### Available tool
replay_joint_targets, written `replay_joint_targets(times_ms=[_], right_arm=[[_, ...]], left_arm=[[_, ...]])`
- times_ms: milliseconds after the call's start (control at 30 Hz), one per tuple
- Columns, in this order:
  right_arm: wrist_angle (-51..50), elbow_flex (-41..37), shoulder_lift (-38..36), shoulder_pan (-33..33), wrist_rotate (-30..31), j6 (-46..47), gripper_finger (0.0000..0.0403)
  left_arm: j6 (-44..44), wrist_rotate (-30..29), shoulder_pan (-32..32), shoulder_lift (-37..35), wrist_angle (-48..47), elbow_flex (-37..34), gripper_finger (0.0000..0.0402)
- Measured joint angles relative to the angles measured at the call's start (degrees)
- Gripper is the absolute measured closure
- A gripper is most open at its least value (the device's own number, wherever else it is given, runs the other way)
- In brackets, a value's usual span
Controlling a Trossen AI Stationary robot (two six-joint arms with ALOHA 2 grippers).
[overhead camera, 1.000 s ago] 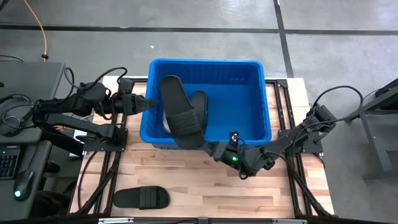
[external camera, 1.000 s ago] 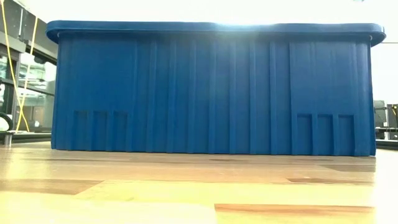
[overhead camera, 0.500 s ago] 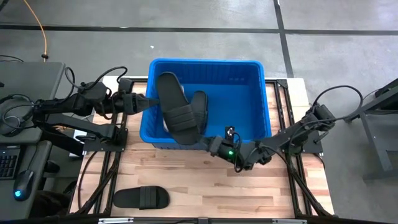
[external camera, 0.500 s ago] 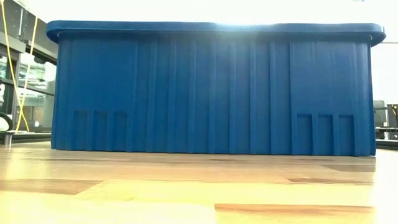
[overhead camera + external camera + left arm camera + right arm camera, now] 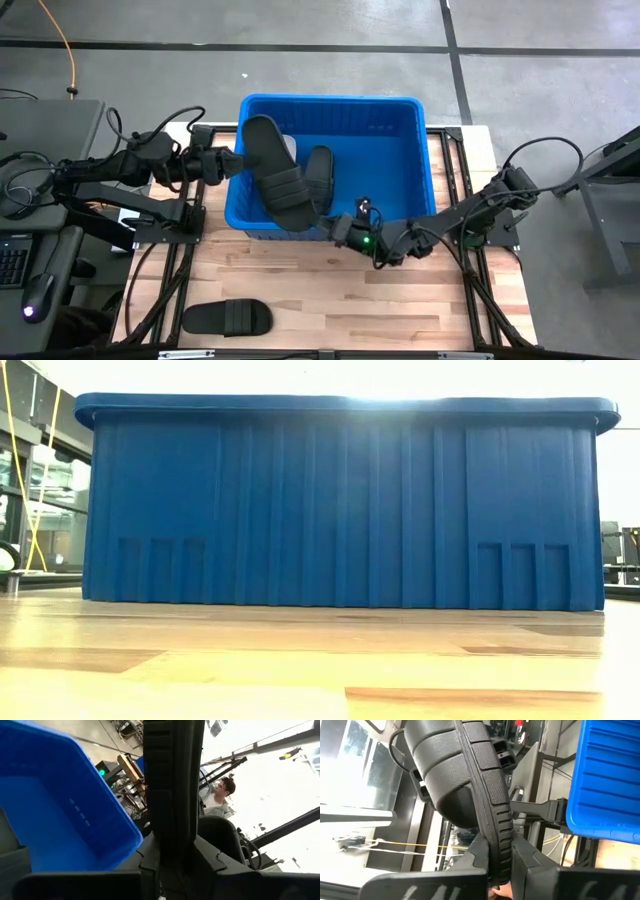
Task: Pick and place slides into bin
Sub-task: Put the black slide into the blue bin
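A black slide (image 5: pixel 277 175) hangs slantwise over the near left part of the blue bin (image 5: pixel 400 110), between my two grippers. My right gripper (image 5: pixel 336 228) is shut on its near end, and my left gripper (image 5: pixel 234 162), by the bin's left rim, is shut on its far end. Inside the bin lie a second black slide (image 5: pixel 319 172) and a light one (image 5: pixel 288 146), mostly hidden behind the held slide. Another black slide (image 5: pixel 228 318) lies sole down on the table near its front left. The low view shows only the bin's near wall (image 5: pixel 340 510). My left gripper pinches the slide's sole (image 5: pixel 172 840) between its two fingers, at the far end's left edge. The fingers come level from the table's left. My right gripper pinches the ribbed sole edge (image 5: pixel 500 835) at the end nearer the strap, level from the table's right. The slide is clear of the bin's floor.
The bin takes up the far middle of the wooden table (image 5: pixel 330 300); bare wood lies in front of it. A person (image 5: pixel 222 795) sits beyond the table in the left wrist view. A desk with a keyboard (image 5: pixel 15 260) stands off the left side.
My right gripper has carried the slide toward the table's left, so its far end has swung to the bin's left rim. My left gripper has stayed in place and shut on that end.
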Motion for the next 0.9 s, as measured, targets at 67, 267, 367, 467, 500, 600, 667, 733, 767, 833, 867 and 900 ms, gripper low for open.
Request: replay_joint_targets(times_ms=[67,267,367,467,500,600,667,733,767,833,867,900], right_arm=[[-0.24,0.01,0.0,-0.06,-0.2,-0.34,0.0388],[-2.36,-0.01,-0.23,1.14,-2.2,-3.0,0.0306],[-6.08,-0.01,-1.9,3.49,2.29,-7.22,0.0274],[-12.76,0.05,-5.23,6.16,10.82,-9.52,0.0256],[-15.42,0.05,-6.3,7.06,14.09,-9.58,0.0252],[-21.87,0.01,-9.68,8.97,19.35,-8.96,0.024],[-24.3,0.01,-12.02,10.15,22.02,-8.99,0.0235],[-25.68,0.03,-13.55,10.89,23.88,-9.4,0.0231],[-26.52,0.03,-14.27,11.24,24.57,-10.36,0.023],[-27.43,0.01,-15.61,12.08,25.86,-12.93,0.023],[-27.71,0.01,-16.44,12.25,26.38,-14.06,0.0231],[-28.34,0.01,-17.34,12.25,26.87,-15.24,0.0232]], left_arm=[[1.45,0.0,0.0,0.0,0.12,0.0,0.0351],[2.78,-0.01,-0.04,-1.46,-4.95,0.02,0.0351],[3.57,0.96,-0.02,-2.45,-9.13,0.02,0.0351],[3.9,3.11,0.08,-2.77,-10.38,-0.11,0.0351],[3.91,4.31,0.42,-2.87,-11.64,-0.09,0.0351],[3.63,9.35,3.95,-2.45,-11.85,-0.28,0.0351],[3.97,13.39,7.22,-1.26,-7.37,-1.75,0.0351],[3.34,16.02,10.16,-0.6,-4.66,-2.95,0.0351],[3.45,17.25,11.79,0.22,-3.71,-3.28,0.0351],[3.13,20.43,15.15,1.8,-3.33,-3.56,0.0352],[3.8,22.63,16.98,2.85,-3.94,-3.79,0.0352],[4.63,25.24,18.76,4.01,-4.34,-3.93,0.0352]])
